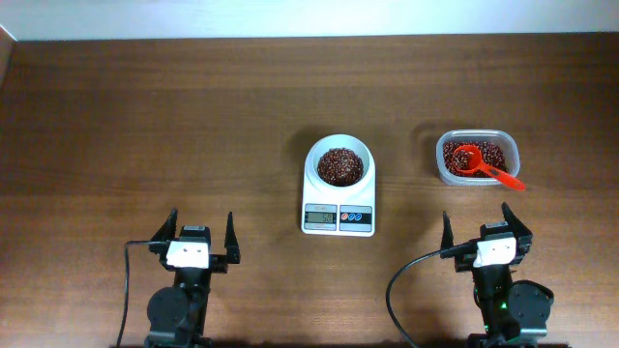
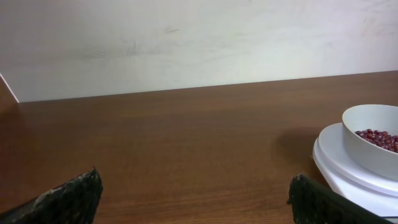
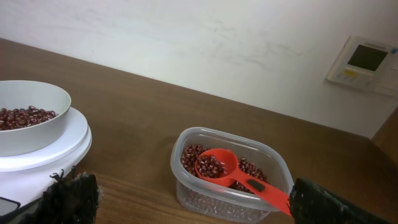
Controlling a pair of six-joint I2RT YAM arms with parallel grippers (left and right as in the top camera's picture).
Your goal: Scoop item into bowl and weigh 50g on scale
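Two grippers sit at the near edge of the table, both with fingers spread and holding nothing: the left gripper (image 1: 202,222) well off to the left, the right gripper (image 1: 485,224) just short of the clear container (image 1: 511,155). One white bowl (image 1: 339,141) stands on the one scale (image 1: 338,219) at the centre, with a heap of dark reddish beans (image 1: 340,166) in it, too many to count; the display is too small to read, so I cannot tell how near the weight is to fifty grams. One red scoop (image 1: 467,158) lies in the container on more beans, its cup loaded. Its long axis runs on a slant from the cup near the middle out over the near right corner, so the handle (image 1: 507,178) points back towards the right arm and slightly to its right. If more beans are wanted, the right arm is plainly the nearer one – the handle lies almost straight ahead of it, while the bowl sits forward and to its left
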